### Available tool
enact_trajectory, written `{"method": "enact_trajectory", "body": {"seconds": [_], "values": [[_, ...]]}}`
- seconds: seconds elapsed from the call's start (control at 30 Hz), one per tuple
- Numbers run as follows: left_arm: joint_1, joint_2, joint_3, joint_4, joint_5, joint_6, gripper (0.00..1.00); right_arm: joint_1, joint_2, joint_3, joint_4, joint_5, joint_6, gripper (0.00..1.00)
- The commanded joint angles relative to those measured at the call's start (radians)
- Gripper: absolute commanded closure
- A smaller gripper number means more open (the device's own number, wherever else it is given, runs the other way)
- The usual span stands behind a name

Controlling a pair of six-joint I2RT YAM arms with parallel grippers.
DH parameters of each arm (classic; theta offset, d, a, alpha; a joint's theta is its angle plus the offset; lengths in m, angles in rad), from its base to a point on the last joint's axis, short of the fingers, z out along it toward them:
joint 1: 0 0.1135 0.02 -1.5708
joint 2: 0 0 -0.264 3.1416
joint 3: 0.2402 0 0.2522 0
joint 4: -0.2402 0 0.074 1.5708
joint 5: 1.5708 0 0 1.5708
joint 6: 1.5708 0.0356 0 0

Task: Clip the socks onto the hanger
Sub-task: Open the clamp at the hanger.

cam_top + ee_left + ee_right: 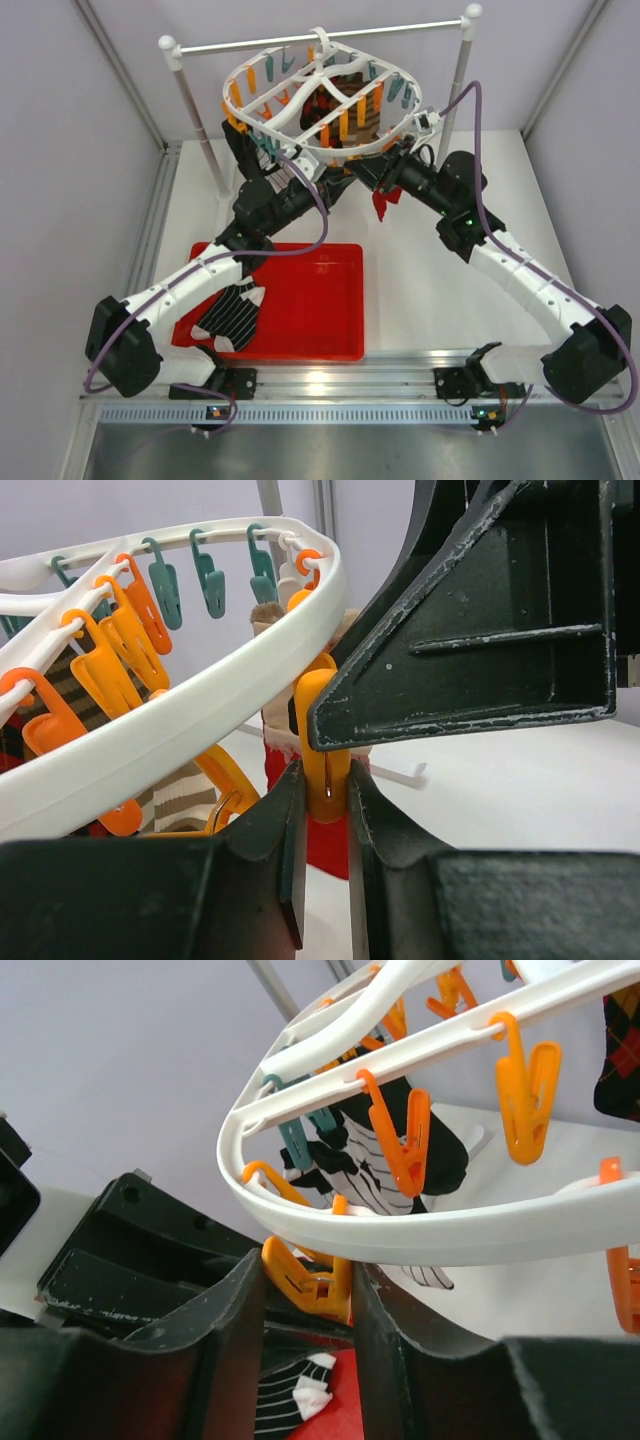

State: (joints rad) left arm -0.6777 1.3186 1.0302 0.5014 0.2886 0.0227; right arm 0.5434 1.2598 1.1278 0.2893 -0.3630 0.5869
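The white hanger [240, 110] hangs from the rod with orange and teal clips along its rim, and socks show inside it. Both grippers meet under its near rim. My left gripper [325, 780] is shut on an orange clip [322, 730] that dangles from the frame [200, 710]. My right gripper [308, 1270] straddles that orange clip [315, 1280], its fingers touching both sides. A dark red sock [385, 205] hangs just below the clip [325, 845]. A black striped sock [232, 312] lies in the tray. Another black striped sock [390, 1160] hangs clipped.
A red tray [320, 300] sits on the table between the arms' bases. The white rod [320, 38] rests on two posts, left [195, 120] and right [458, 90]. A brown striped sock [175, 800] hangs on the hanger beside my left gripper.
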Motion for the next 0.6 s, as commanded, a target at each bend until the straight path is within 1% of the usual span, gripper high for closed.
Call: {"method": "enact_trajectory", "body": {"seconds": [0.0,0.03,0.07,0.13,0.17,0.2,0.23,0.27,0.33,0.47,0.5,0.57], "values": [[-0.023,-0.016,0.014,0.020,0.021,0.033,0.96,0.009,0.004,0.049,0.040,0.038,0.022,0.71],[-0.023,-0.018,0.016,0.011,0.017,0.037,0.93,0.009,0.003,0.047,0.040,0.038,0.024,0.73],[-0.025,-0.022,0.014,0.008,0.015,0.039,0.89,0.009,0.000,0.047,0.039,0.039,0.025,0.78],[-0.025,-0.027,0.010,-0.007,0.004,0.043,0.79,0.010,-0.002,0.044,0.039,0.042,0.027,0.83],[-0.025,-0.038,0.008,-0.014,0.001,0.043,0.73,0.009,-0.003,0.044,0.040,0.047,0.031,0.88],[-0.025,-0.042,0.005,-0.023,0.000,0.046,0.68,0.009,-0.007,0.043,0.039,0.047,0.033,0.90],[-0.025,-0.048,0.001,-0.029,-0.006,0.051,0.59,0.009,-0.007,0.043,0.039,0.047,0.036,0.91],[-0.023,-0.062,-0.002,-0.041,-0.011,0.049,0.55,0.009,-0.010,0.041,0.039,0.047,0.036,0.96],[-0.023,-0.081,-0.016,-0.055,-0.017,0.045,0.47,0.009,-0.011,0.040,0.039,0.048,0.036,1.00],[-0.023,-0.160,-0.033,-0.145,-0.029,0.033,0.43,0.009,-0.013,0.038,0.040,0.050,0.036,1.00],[-0.023,-0.176,-0.036,-0.206,-0.029,0.028,0.43,0.010,-0.013,0.038,0.039,0.050,0.036,1.00],[-0.016,-0.228,-0.036,-0.273,-0.026,0.017,0.41,0.007,-0.014,0.040,0.033,0.052,0.039,1.00]]}}
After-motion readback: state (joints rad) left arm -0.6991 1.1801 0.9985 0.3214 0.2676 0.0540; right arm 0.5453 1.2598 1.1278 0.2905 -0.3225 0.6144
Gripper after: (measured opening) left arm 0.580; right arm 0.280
